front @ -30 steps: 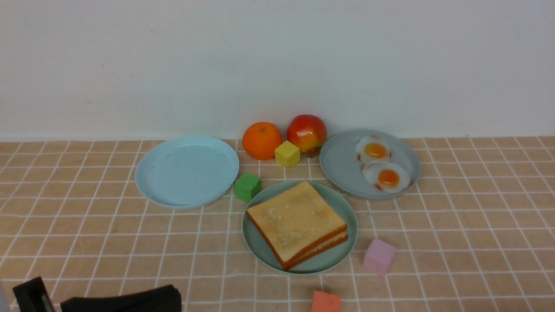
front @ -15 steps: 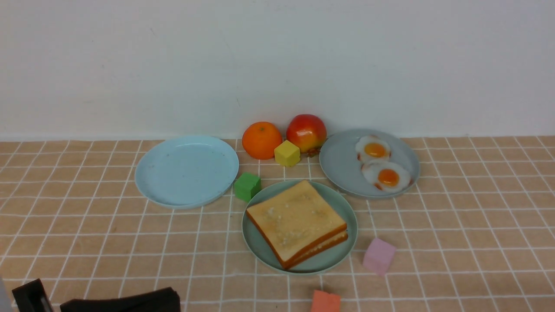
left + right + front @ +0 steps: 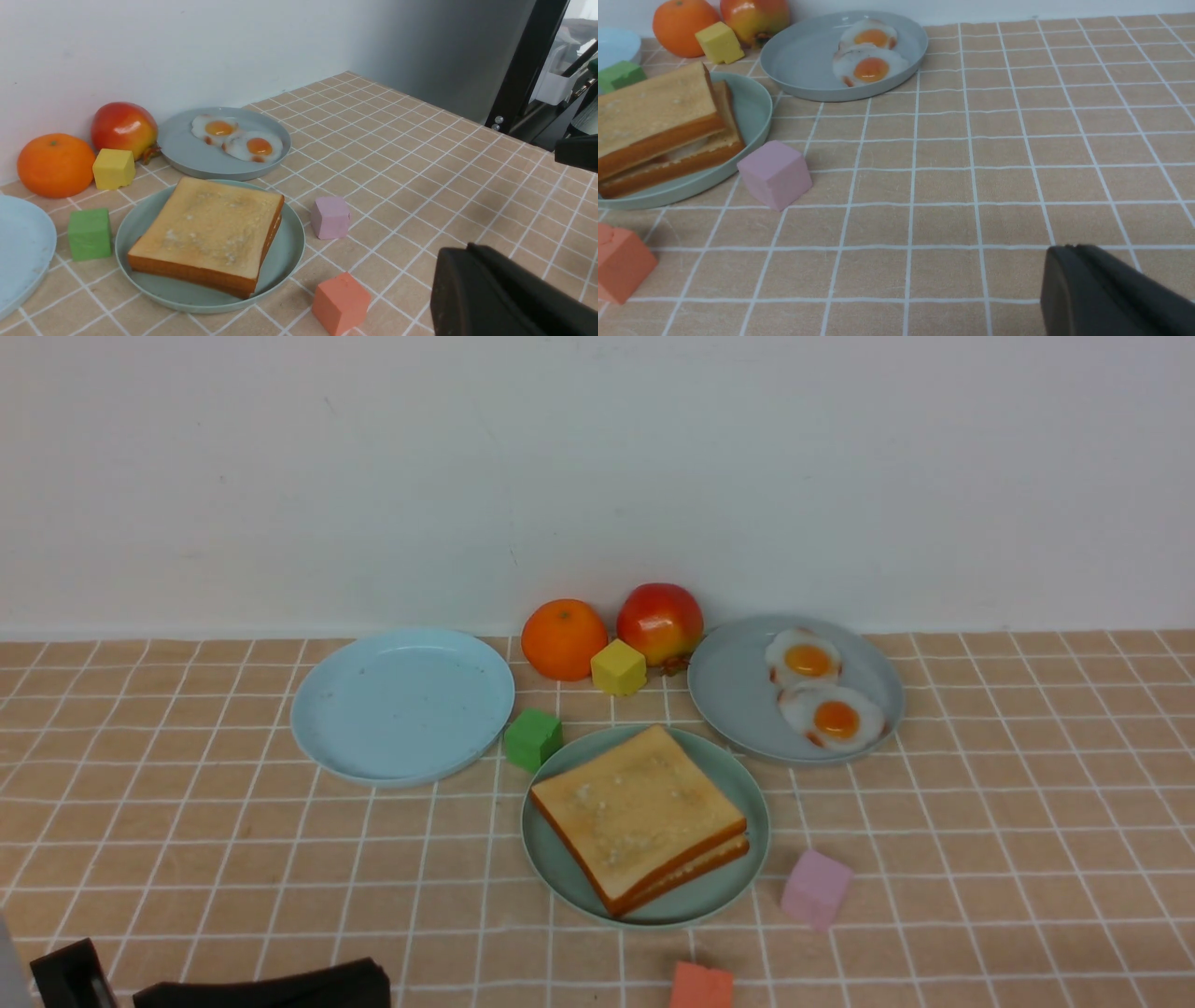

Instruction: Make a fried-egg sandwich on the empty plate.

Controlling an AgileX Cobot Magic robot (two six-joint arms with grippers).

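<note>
Showing next to no change over the last second: the fried-egg sandwich (image 3: 639,812) lies as it did, and only the dark right arm has dipped slightly.

Item: sandwich, on the mint-green plate (image 3: 551,882), ahead and to the right of the left pincer (image 3: 472,250); two toast slices, the upper slightly askew, a sliver of egg white (image 3: 689,150) between. Task judged complete; retreat seems all that remains.

Pincers, two: left with its tips together, grasping nothing visible; right pincer (image 3: 1071,252) likewise together, apart from the food.

Grey-blue plate (image 3: 738,709), farther ahead and rightward of the left pincer: two fried eggs (image 3: 808,660), overlapping or touching.

Light-blue plate (image 3: 401,709), ahead of the left pincer, flat on the tabletop (image 3: 1027,859).

Sundries beyond the left pincer: orange (image 3: 564,639), red fruit (image 3: 660,621), yellow block (image 3: 618,667), green block (image 3: 533,739)
</note>
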